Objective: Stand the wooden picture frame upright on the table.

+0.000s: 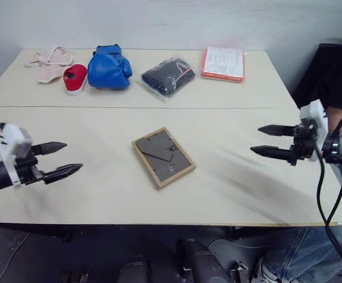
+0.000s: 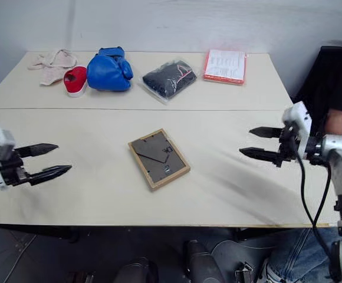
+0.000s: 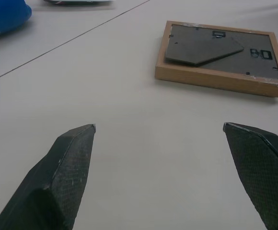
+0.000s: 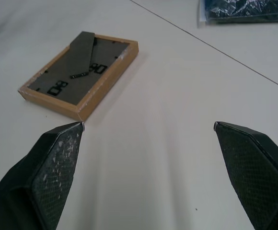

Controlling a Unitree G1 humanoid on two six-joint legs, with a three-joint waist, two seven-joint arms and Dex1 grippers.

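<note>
Light wood edges the wooden picture frame (image 1: 163, 157), which lies flat near the middle of the counter (image 1: 100, 194), on the near section just in front of the seam between the two long sections. It rests face down — the dark grey-brown backing is up, with the easel stand folded flat against it — and it sits turned at an angle to the counter's edges.

The left gripper (image 1: 58, 160) hovers over the near left part of the counter, well apart from the frame, its two black fingers spread wide and holding nothing. The right gripper (image 1: 271, 140) hovers over the near right part, also well apart from the frame, its fingers likewise spread wide and empty. Both point inward toward the frame, which lies between them. In each wrist view the frame shows beyond the fingertips with bare counter in between.

Along the far section sit other things in a row: a pale pink cloth (image 1: 48, 62) at the left, a red item (image 1: 75, 78) beside it, a blue boxing glove (image 1: 109, 68), a clear bag of dark contents (image 1: 167, 76), and a flat orange-edged white packet (image 1: 223, 63). A person's arm in a dark sleeve (image 1: 335, 88) shows at the right edge — beside the counter's far right corner.
</note>
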